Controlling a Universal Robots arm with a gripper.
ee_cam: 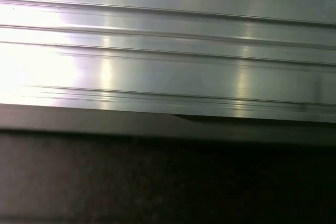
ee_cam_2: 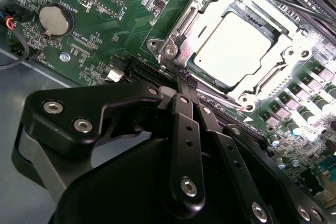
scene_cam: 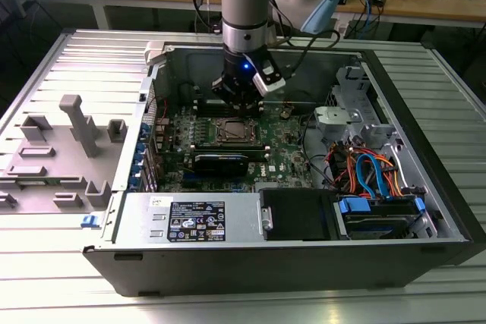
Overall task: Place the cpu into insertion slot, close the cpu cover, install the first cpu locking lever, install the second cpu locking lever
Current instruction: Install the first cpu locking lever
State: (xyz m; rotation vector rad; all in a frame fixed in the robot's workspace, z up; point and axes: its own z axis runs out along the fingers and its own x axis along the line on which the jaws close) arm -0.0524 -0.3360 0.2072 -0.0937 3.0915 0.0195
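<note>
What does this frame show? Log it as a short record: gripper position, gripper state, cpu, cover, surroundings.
gripper position: gripper low over the motherboard, tips at a corner of the insertion slot
gripper state: shut, holding nothing
cpu: cpu seated flat in the slot
cover: cpu cover lies down around the chip; whether it is latched I cannot tell
surroundings: open computer case on a ribbed metal table
</note>
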